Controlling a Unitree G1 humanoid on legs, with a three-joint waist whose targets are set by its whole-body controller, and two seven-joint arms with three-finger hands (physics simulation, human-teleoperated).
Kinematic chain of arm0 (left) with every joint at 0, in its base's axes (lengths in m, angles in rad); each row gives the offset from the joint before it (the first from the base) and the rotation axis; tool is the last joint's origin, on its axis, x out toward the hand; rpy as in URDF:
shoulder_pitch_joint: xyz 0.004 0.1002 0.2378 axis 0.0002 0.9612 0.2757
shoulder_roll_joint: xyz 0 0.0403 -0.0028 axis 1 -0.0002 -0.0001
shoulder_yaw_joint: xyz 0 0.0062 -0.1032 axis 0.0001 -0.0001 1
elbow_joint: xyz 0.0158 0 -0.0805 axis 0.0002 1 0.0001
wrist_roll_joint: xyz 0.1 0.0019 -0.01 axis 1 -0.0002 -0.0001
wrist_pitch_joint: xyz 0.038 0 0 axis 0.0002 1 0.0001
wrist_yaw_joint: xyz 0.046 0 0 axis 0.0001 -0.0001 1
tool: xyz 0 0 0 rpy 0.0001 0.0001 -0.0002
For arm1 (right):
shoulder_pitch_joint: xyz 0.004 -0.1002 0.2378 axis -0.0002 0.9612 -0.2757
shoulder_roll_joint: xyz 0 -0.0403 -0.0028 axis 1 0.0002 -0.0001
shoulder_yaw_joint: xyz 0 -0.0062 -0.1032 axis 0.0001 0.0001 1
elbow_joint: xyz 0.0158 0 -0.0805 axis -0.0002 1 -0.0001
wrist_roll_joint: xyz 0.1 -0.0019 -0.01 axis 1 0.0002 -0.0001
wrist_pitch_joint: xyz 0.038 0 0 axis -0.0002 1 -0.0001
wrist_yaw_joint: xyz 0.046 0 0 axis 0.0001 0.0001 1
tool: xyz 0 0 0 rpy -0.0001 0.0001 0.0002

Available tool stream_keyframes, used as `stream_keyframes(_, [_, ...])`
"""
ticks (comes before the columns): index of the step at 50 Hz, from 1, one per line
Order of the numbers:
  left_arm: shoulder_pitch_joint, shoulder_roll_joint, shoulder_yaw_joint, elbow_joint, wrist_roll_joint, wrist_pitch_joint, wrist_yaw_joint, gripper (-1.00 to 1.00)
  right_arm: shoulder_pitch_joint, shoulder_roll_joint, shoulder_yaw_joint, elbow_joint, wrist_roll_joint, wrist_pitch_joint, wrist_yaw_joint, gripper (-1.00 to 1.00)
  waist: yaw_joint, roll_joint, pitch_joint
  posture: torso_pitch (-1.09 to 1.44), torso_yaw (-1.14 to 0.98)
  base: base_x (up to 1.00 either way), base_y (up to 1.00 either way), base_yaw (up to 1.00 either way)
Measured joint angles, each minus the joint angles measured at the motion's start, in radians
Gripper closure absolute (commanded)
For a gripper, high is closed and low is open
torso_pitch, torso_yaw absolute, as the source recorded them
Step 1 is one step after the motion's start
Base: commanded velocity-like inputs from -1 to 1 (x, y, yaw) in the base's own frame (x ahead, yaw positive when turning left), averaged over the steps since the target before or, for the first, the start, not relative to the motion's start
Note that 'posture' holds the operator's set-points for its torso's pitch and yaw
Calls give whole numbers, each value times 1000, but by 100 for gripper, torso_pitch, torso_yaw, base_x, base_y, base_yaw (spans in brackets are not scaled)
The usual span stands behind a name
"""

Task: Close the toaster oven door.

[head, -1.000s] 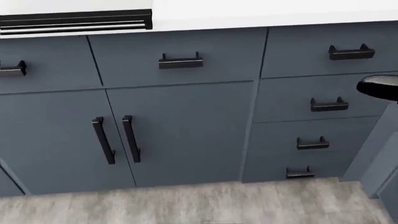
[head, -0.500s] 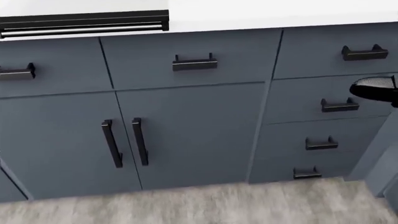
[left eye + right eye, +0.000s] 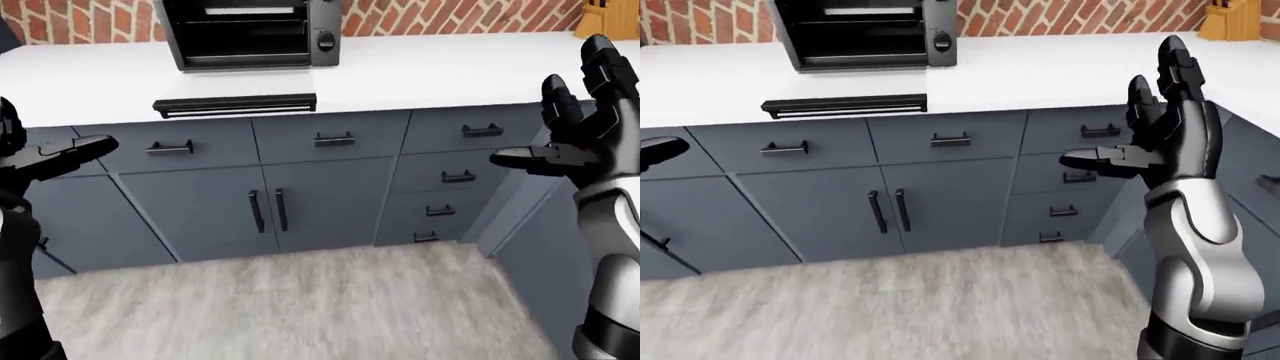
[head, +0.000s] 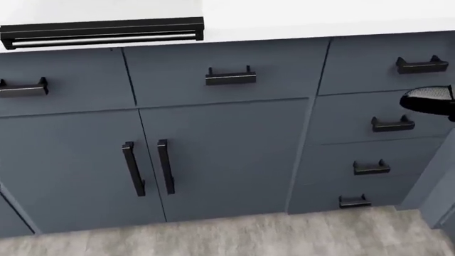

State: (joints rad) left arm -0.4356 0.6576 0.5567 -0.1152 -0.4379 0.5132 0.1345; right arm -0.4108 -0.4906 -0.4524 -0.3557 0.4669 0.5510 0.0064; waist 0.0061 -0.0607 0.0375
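Note:
A black toaster oven (image 3: 250, 34) stands on the white counter (image 3: 430, 71) at the top of the left-eye view. Its door (image 3: 235, 105) is folded down flat, its handle edge over the counter's near rim; the door also shows in the head view (image 4: 103, 32). My left hand (image 3: 45, 154) is open and empty at the left edge, well below and left of the door. My right hand (image 3: 575, 120) is open and empty at the right, far from the oven; it also shows in the right-eye view (image 3: 1150, 131).
Blue-grey cabinets with black handles (image 3: 265, 210) and a drawer stack (image 3: 445, 176) run under the counter. A brick wall (image 3: 450, 15) lies behind it. A knife block (image 3: 605, 16) stands at the top right. A cabinet side (image 3: 535, 247) juts out at the right over grey floor (image 3: 290, 307).
The head view has shifted: the cabinets and the oven door have slid right and slightly down in the picture, so the camera has moved. The hand tip at the right edge has barely moved.

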Motion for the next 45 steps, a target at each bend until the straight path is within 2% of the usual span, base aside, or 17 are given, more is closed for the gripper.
stream_keyframes(2, [6,-12,-10,-3,-1,-4,-2,-100,7,-1,-10,9,-2,-2,-2,-100,-11,20,5,0,0,6,4,0])
stream_keyframes(4, [10,-16,-22,7,-3,1,-7,-100,17,2,-15,20,-6,3,-6,-100,-13,19,3,0,0,8,3,0])
stream_keyframes(6, [9,-15,-22,15,-4,6,-9,-100,16,2,-12,23,-9,8,-8,-100,-11,34,3,0,0,7,3,0])
stream_keyframes(10, [3,-9,-14,7,-2,-1,-9,-100,12,1,-8,10,-7,6,-5,-100,-11,87,14,0,0,7,4,0])
stream_keyframes(12, [0,-6,-11,0,-2,-6,-9,-100,10,-1,-9,9,-6,5,-4,-100,-14,126,9,0,0,8,4,0])
stream_keyframes(13, [-1,-2,-8,0,-2,-8,-8,-100,7,2,-7,7,-5,4,-4,-100,-12,137,5,0,0,6,4,0])
stream_keyframes(15, [5,-3,4,9,0,-11,-4,-100,13,11,6,7,-1,7,0,-100,-1,125,12,0,0,7,3,0])
stream_keyframes(18, [12,-3,8,20,1,2,4,-100,15,9,12,15,5,21,2,-100,2,114,8,0,0,7,4,0])
stream_keyframes(23, [6,3,7,-3,-5,8,5,-100,4,0,-1,1,2,14,-2,-100,3,54,10,0,0,7,3,0])
stream_keyframes(26, [-1,5,6,-6,-6,7,6,-100,-2,-6,-3,-5,3,8,-2,-100,2,7,0,0,0,7,3,0])
stream_keyframes(28, [4,-7,-8,-6,-9,7,4,-100,4,-7,-13,2,2,8,-5,-100,-9,30,7,0,0,7,4,0])
stream_keyframes(31, [3,-8,-22,9,-13,13,-3,-100,13,-4,-16,20,-4,19,-11,-100,-13,35,6,0,0,7,4,0])
stream_keyframes(33, [-1,-5,-19,15,-12,11,-3,-100,8,-7,-13,16,-4,24,-12,-100,-11,53,7,0,0,8,3,0])
stream_keyframes(36, [-4,-1,-12,11,-9,-1,-2,-100,2,-10,-13,4,-1,19,-9,-100,-12,93,14,0,0,8,4,0])
stream_keyframes(38, [-6,2,-10,9,-7,-9,-2,-100,-1,-12,-12,2,-1,15,-7,-100,-14,133,7,0,0,8,3,0])
stream_keyframes(42, [10,1,8,15,-5,-3,6,-100,11,4,12,2,6,20,2,-100,5,121,10,0,0,8,5,0])
stream_keyframes(45, [9,2,7,12,-5,8,10,-100,11,4,12,8,6,27,5,-100,4,93,6,0,0,8,8,0])
